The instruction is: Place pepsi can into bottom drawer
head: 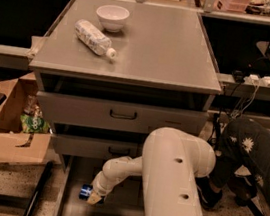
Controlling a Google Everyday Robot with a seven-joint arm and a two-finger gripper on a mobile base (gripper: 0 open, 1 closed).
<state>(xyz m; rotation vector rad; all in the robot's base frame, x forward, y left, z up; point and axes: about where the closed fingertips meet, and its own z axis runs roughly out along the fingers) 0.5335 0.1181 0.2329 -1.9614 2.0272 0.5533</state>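
Observation:
The pepsi can [85,192], small and blue, shows at the left side of the open bottom drawer [70,210], a shallow grey tray pulled out below the two upper drawers. My gripper [94,197] is at the end of the white arm, low inside the drawer, right against the can. The arm's big white body covers the drawer's right half.
A clear plastic bottle [95,38] lies on the cabinet top beside a white bowl [112,17]. A cardboard box [16,128] stands on the floor at the left. A seated person [258,148] is at the right, next to the cabinet.

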